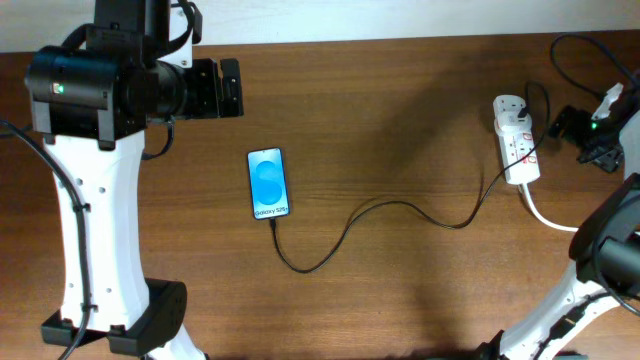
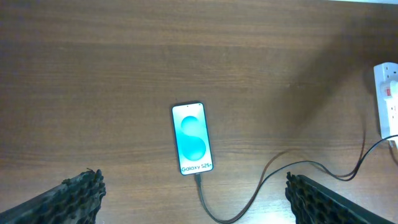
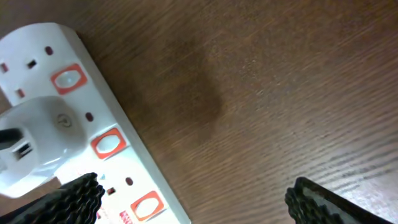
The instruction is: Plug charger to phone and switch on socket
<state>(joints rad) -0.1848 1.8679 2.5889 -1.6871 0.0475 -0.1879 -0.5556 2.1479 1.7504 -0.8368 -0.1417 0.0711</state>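
The phone (image 1: 268,183) lies face up on the wooden table, blue screen lit, and shows again in the left wrist view (image 2: 192,139). The charger (image 1: 400,206), a thin black cable, loops from the phone's bottom edge, where its tip (image 2: 198,179) meets the phone, across to the socket (image 1: 517,140). A white adapter (image 3: 34,146) sits in the socket (image 3: 118,168) among red switches (image 3: 107,143). My left gripper (image 1: 230,88) (image 2: 194,202) hangs open high above the phone. My right gripper (image 1: 560,122) (image 3: 193,199) is open beside the socket, one finger (image 3: 68,199) over its edge.
A thick white lead (image 1: 545,213) runs from the socket toward the right arm's base (image 1: 600,265). The left arm's white column (image 1: 100,230) stands at the left. The table's far edge (image 1: 400,38) meets a pale wall.
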